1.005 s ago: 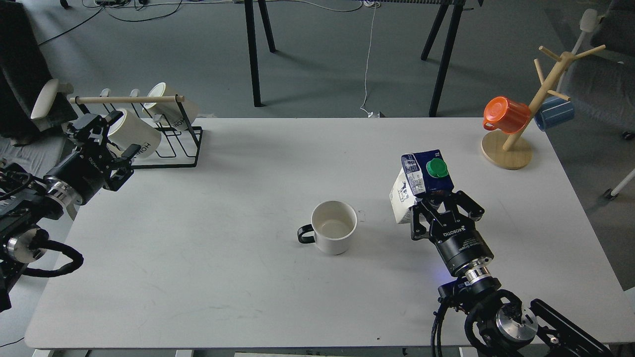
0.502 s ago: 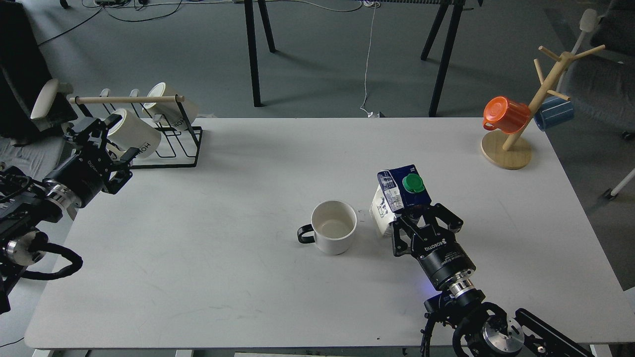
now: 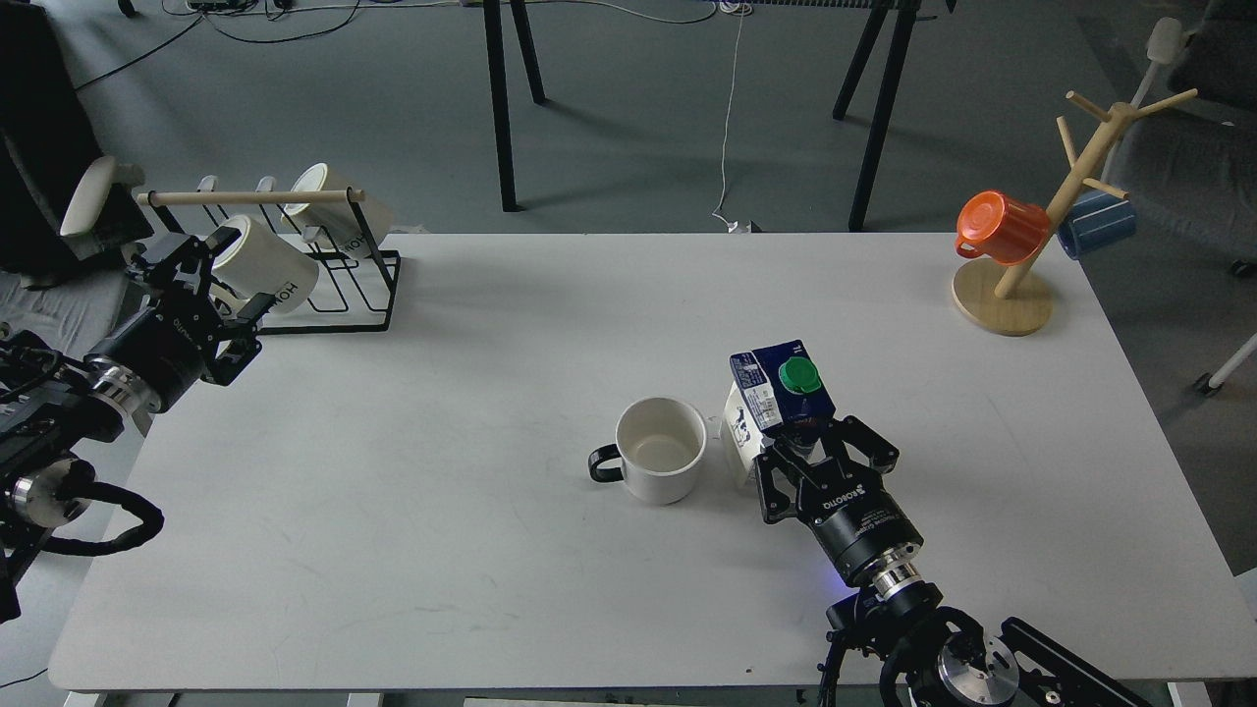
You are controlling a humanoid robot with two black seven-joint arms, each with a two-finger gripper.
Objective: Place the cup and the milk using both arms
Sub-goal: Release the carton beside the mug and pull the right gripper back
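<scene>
Wide white table (image 3: 412,550) filling most of the view, faintly scuffed, seen from above and behind. At the near right edge, black right arm rising from the bottom of the frame, its right gripper (image 3: 797,447) pointing away and up the table, fingers closed around the lower half of the milk (image 3: 776,398): blue and white carton, green round cap on the sloped top, leaning slightly left. Just left of the carton, very close, hard to say whether touching: the cup (image 3: 661,449), short white mug standing upright near the table's middle, cream inside, black loop handle pointing left. At the left edge, black left arm reaching in, its left gripper (image 3: 208,280) held over the table's far-left corner, fingers spread apart and holding nothing, right beside a black wire rack (image 3: 349,285) with a wooden rail and cream mugs (image 3: 265,263) lying on their sides. At the far-right corner, a wooden mug tree (image 3: 1026,265) on a round base, carrying an orange cup (image 3: 1002,228) and a blue cup (image 3: 1097,224). Beyond the table, grey floor (image 3: 628,147), black table legs (image 3: 503,108) and a thin white cable (image 3: 729,118) trailing down.
</scene>
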